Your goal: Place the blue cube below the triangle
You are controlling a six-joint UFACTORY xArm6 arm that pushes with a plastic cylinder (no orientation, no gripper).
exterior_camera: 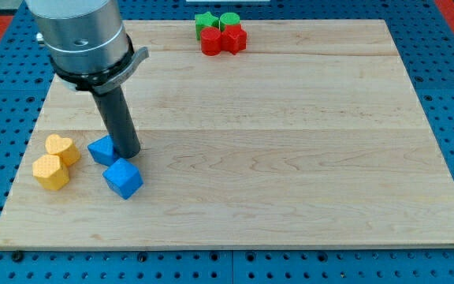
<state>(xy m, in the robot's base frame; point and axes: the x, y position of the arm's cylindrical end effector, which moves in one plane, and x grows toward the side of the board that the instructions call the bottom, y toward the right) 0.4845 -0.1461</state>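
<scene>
The blue cube [123, 177] sits near the view's lower left of the pale, grained wooden bench [274, 142], just below my tip [127, 153]. There is no hand here, only a smooth dark rod hanging from a ribbed metal cylinder [81, 35]. My tip touches the right side of a blue triangle-like block [101, 149]. Left of them, two yellow blocks [56, 161] sit together, one heart-shaped. At the view's top, two red blocks [223, 39] and two green blocks [217, 21] cluster.
</scene>
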